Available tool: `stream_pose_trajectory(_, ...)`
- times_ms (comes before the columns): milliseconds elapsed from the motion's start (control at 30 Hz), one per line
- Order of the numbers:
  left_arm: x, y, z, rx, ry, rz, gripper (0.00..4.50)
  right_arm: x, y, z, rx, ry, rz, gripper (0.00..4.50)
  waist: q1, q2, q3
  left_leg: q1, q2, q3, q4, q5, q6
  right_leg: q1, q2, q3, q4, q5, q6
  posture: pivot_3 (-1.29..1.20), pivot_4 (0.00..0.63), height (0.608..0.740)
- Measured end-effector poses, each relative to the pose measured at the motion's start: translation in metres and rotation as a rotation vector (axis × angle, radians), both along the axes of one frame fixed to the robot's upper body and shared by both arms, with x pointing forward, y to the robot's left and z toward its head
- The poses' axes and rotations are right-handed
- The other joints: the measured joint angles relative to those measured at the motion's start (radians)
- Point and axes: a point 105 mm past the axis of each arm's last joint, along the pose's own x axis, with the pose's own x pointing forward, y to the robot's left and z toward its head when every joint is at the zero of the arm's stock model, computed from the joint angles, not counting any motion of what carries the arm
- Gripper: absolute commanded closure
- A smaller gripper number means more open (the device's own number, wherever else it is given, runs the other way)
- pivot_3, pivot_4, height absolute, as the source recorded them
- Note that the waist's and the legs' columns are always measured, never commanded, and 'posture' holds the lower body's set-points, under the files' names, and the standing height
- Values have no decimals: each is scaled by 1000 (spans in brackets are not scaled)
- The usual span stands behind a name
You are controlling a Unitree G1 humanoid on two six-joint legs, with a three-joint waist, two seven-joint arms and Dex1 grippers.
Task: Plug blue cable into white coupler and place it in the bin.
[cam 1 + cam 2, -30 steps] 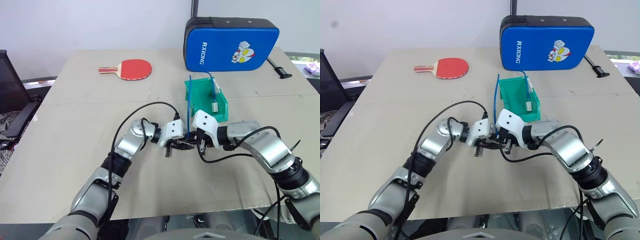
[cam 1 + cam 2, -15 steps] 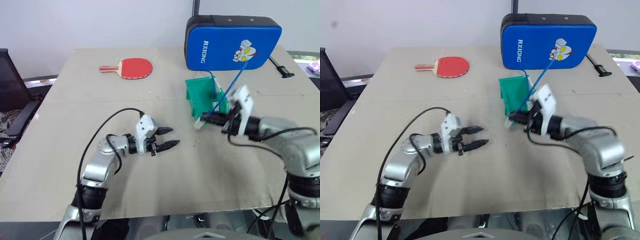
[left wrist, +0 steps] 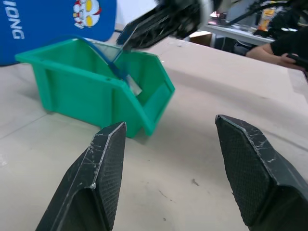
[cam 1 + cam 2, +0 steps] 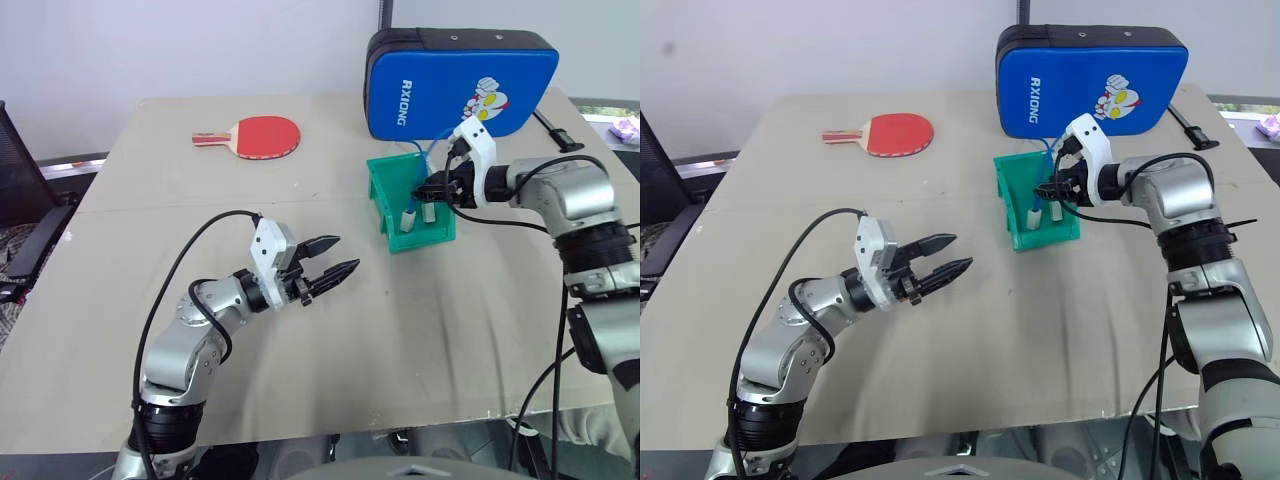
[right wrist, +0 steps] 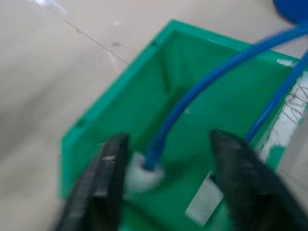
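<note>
While blurred, white coupler (image 5: 144,174) lies in bin (image 5: 106,125).

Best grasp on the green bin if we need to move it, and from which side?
Judging by its pose, pinch a tall side wall of the green bin from above, jaws straddling the rim. The bin stands upright and open-topped; the blue cable and white coupler sit inside, so keep to the wall facing the red paddle.
</note>
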Motion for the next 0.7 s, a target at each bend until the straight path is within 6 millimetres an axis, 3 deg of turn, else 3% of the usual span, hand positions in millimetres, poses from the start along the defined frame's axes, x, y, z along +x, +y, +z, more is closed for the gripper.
stream_pose_trajectory(33, -1, 0, 0, -2, 1, 5, 1503, 2, -1, 2, -6, -12, -1, 81, 2, 0, 0, -1, 0, 0, -1, 0, 0, -1, -1, 0, 0, 0, 0, 0, 150, 740)
stream_pose_trajectory(167, -6, 2, -4, -7, 12, 22, 1503, -5, -7, 20, 21, -77, 43, 29, 7, 1, 0, -8, -1, -3, -1, 0, 0, -5, -8, -2, -4, 0, 0, 0, 150, 740)
stream_pose_trajectory(300, -8, 4, -4, -14, 2, 34, 1503, -37, -23, 38, 80, -208, 99, 29, 23, 1, 0, -10, -2, -6, -1, 0, 0, -5, -9, -6, -6, 0, 0, 0, 150, 740)
stream_pose_trajectory(467, -11, 8, -5, -11, -17, 32, 1503, -77, -44, 29, 165, -311, 42, 29, 29, 0, 0, -9, -2, -8, 0, 0, 0, -3, -9, -8, -5, 0, 0, 0, 150, 740)
stream_pose_trajectory(567, -16, 19, -16, 43, 20, 23, 1503, -110, -72, -5, 98, -336, -70, 29, 35, 1, 0, -9, -2, -8, -1, 0, 0, -2, -9, -10, -5, 0, 0, 0, 150, 740)
stream_pose_trajectory(633, -19, 37, -29, 96, 70, 43, 1503, -133, -97, -41, 43, -262, -160, 29, 29, 4, 1, -8, -2, -4, -1, 0, 0, -3, -8, -10, -5, 0, 0, 0, 150, 740)
stream_pose_trajectory(700, -23, 46, -34, 122, 94, 47, 1503, -144, -113, -51, 3, -261, -203, 29, 19, 5, 2, -3, -2, 2, -1, 0, 1, -2, -3, -3, -4, 0, 0, 0, 150, 740)
